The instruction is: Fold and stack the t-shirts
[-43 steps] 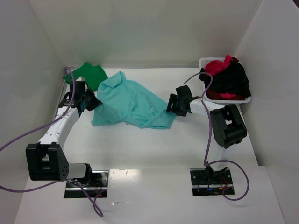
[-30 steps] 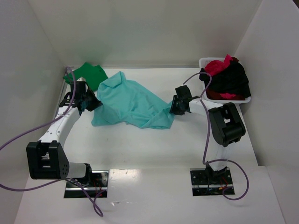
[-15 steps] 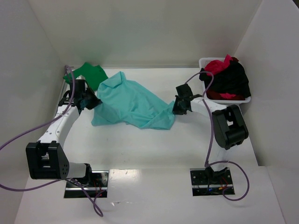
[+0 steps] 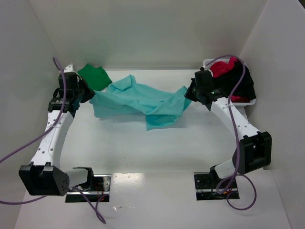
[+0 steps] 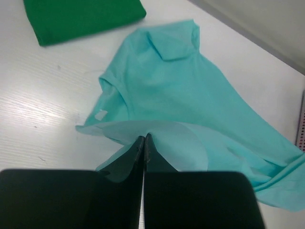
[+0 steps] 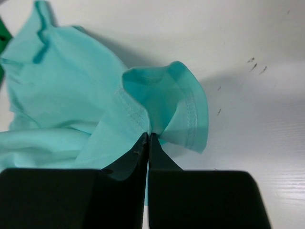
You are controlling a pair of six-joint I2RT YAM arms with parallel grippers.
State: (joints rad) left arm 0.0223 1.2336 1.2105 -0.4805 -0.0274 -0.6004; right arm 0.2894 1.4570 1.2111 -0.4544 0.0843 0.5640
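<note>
The left gripper [image 5: 144, 138] has its 2 fingers pressed together on a thin edge of the light teal t-shirt [image 4: 138, 98]; in the left wrist view the cloth fans out from the pinch and a small white tag shows near the neckline. The right gripper [image 6: 148, 136] is likewise closed, pinching a stitched hem of the same shirt, which curls into a loop just past its fingertips.

Seen from above, the teal shirt is stretched between the 2 grippers across the far half of the white table [image 4: 143, 152], the left gripper at its left end and the right gripper at its right end. Its middle sags in loose folds toward the near side; whether those folds touch the table I cannot tell.

A folded dark green t-shirt [image 4: 95, 76] lies flat in the far left corner, just beyond the left gripper. At the far right a white plastic basket [image 4: 206, 63] holds a red t-shirt [image 4: 221, 68] and a black t-shirt [image 4: 243, 83], heaped together.
</note>
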